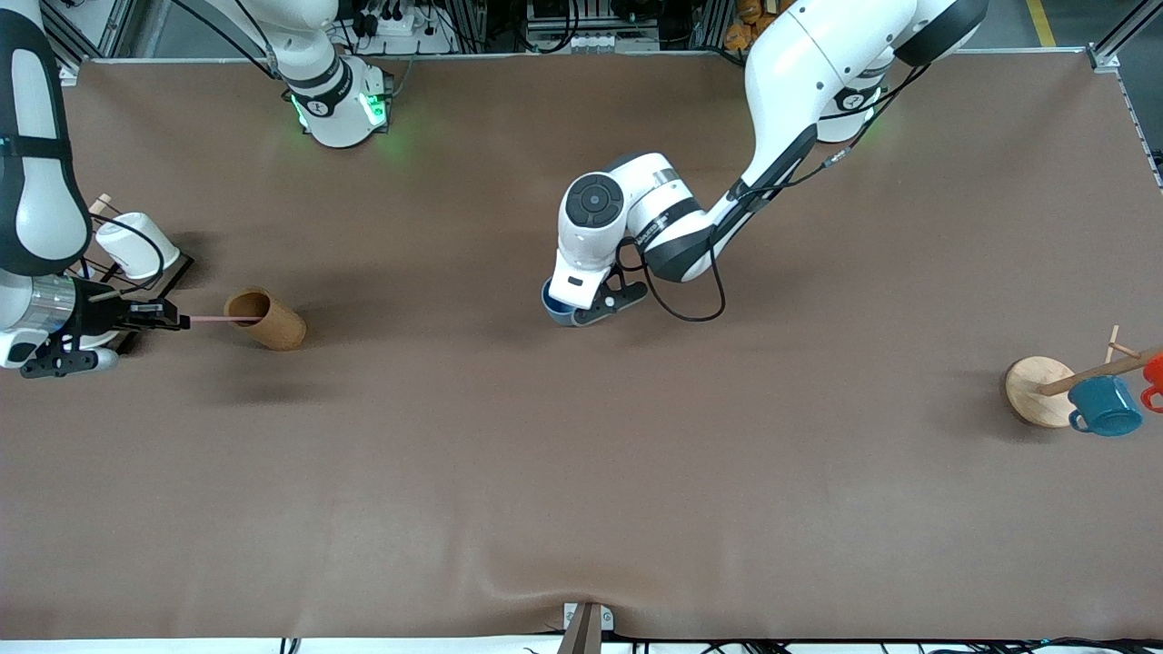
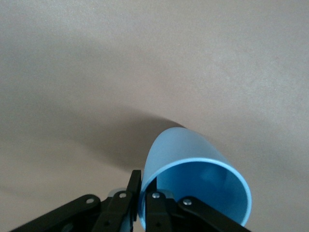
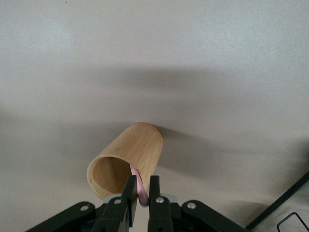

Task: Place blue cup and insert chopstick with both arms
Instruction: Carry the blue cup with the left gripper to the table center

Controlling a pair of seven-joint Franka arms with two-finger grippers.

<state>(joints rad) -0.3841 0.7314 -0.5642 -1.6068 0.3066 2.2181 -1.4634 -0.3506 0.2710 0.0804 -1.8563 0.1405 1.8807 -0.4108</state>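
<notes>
Tabletop [image 1: 581,509] lies wide and bare around the blue cup [image 1: 554,307], which sits near mid-table with the left gripper [image 1: 595,304] clamped on its rim. Toward the right arm's end, the tan cup [image 1: 265,319] stands upright. The right gripper [image 1: 168,316] pinches the chopstick [image 1: 211,320], whose tip reaches the tan cup's mouth.

tan cylindrical cup [image 1: 265,319], white mug [image 1: 136,243], teal mug [image 1: 1105,407] on wooden rack [image 1: 1041,391], orange mug [image 1: 1154,378]

A brown surface [image 1: 581,472] carries a tan cylindrical cup [image 1: 265,319] at nine o'clock and a blue cup [image 1: 556,305] near the centre. A round wooden rack base [image 1: 1034,389] sits at three o'clock.
</notes>
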